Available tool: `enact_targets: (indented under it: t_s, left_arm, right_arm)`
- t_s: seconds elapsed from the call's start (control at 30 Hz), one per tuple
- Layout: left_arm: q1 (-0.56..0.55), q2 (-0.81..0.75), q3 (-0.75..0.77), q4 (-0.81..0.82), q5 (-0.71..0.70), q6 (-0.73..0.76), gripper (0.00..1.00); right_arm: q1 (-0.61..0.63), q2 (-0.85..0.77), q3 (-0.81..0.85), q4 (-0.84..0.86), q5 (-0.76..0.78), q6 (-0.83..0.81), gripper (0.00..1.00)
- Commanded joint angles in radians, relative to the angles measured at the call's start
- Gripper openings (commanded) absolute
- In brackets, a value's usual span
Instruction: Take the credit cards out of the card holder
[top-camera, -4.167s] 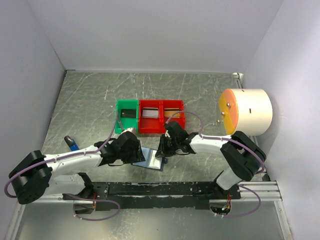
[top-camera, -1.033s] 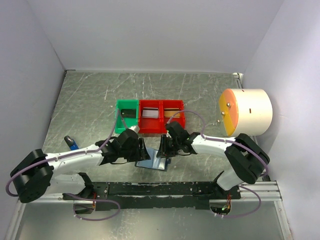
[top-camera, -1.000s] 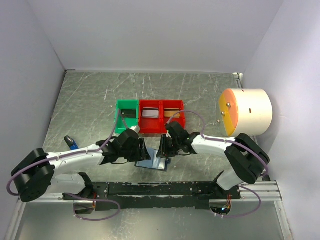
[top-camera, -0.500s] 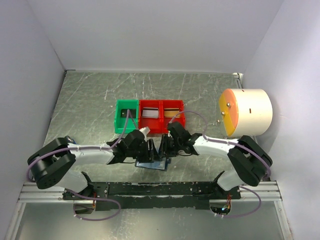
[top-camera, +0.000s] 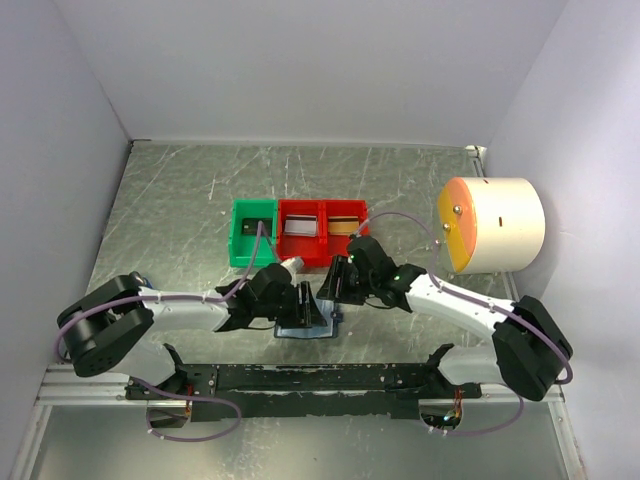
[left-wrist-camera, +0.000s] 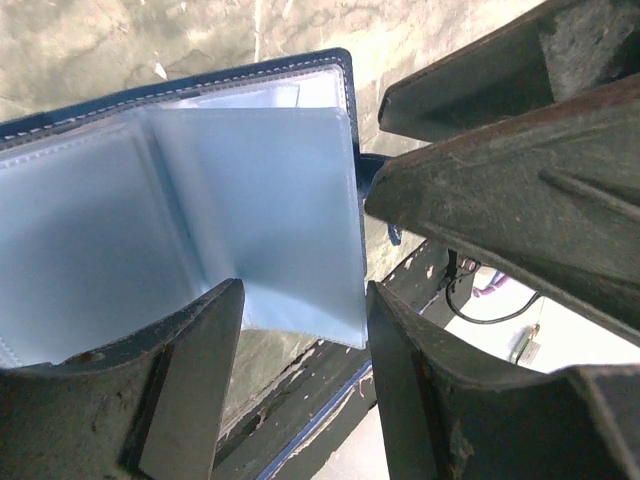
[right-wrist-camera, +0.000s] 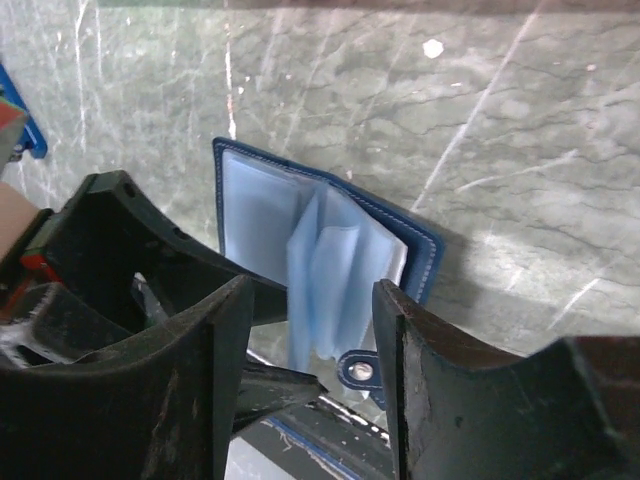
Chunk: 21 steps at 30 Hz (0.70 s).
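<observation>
Since half a second ago the right arm has swung its elbow out toward 3 o'clock, and the right claw has lifted off toward 12 o'clock with its fingers spread wider. The left arm has barely shifted.

Seen from above, the card holder lies open on the tabletop, near the front edge and at 6 o'clock from the red bin. Its navy cover is flat on the surface. A few pale blue clear pocket leaves stand up along the middle fold. The snap tab sticks out of the 3 o'clock edge.

The right claw hangs above the holder with its jaws apart and nothing between them; the leaves show through the gap. The left claw is low at the holder, also with its jaws apart. The lower edge of one clear leaf sits in its gap, but I cannot tell whether either finger touches it. The two claws are close together over the wallet, and the right claw's fingers fill the 2 o'clock corner of the left wrist view.

The credit cards are in the bins. A silvery one and a tan-brown one are in the red bin's two compartments, and a dark one is in the green bin at its 9 o'clock side. A pale cylinder with an orange face stands well apart at the tabletop's 3 o'clock edge.
</observation>
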Motion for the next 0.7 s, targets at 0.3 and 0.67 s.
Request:
enact_targets:
  t_s: [0.3,0.67]
  left_arm:
    - [-0.043,-0.108,0.037,-0.111,-0.102,0.033,0.66]
    - [-0.044,-0.232,0.027,-0.284,-0.218,0.045,0.70]
  right_arm:
    - [0.000,0.127,0.033,-0.059,-0.056,-0.089,0.37]
    - [0.003,0.103,0.029,0.027,-0.199,-0.113,0.36]
